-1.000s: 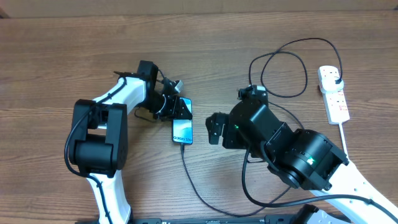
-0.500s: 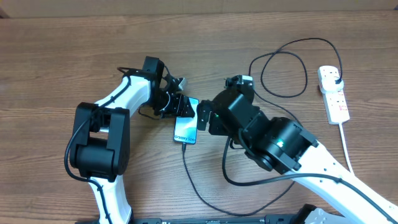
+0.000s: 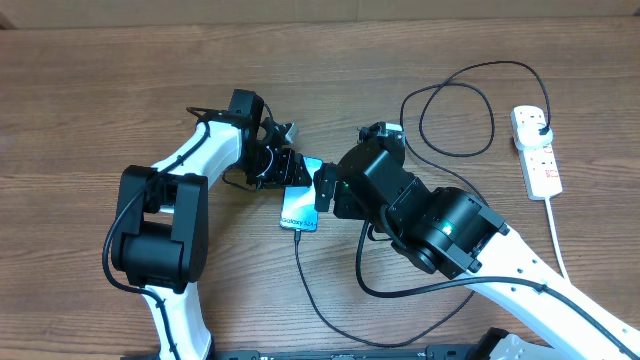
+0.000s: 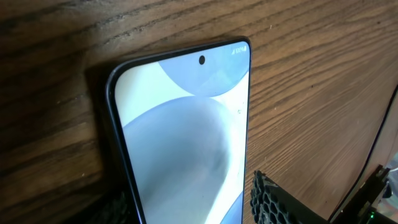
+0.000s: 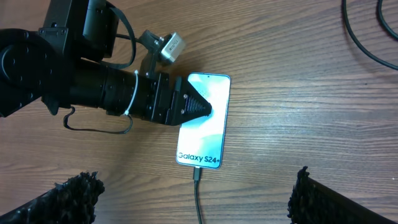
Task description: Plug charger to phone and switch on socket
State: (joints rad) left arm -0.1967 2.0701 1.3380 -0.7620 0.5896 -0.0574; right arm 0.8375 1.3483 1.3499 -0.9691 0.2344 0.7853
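Plainly, your main hazard is the charger (image 3: 297,250); its connector meets the bottom edge of the phone (image 5: 205,118) and looks seated, though these views cannot confirm how deep. The phone lies flat on the wooden table (image 3: 100,80), screen lit, with the left gripper (image 5: 198,106) laid over its upper left edge; whether that gripper is pinching the phone or only pressing on it, I cannot tell. Your right gripper (image 5: 194,194) hangs above and to the right of the phone, fingers spread wide with nothing held; the cable loops under that arm, so a careless swing toward the socket (image 3: 538,158), well apart at the table's right side, could snag the slack and tug the connector out or drag the phone. Lifting the left gripper off crookedly could skew the phone too; the switch is, I judge, the step left, so aim for it carefully.
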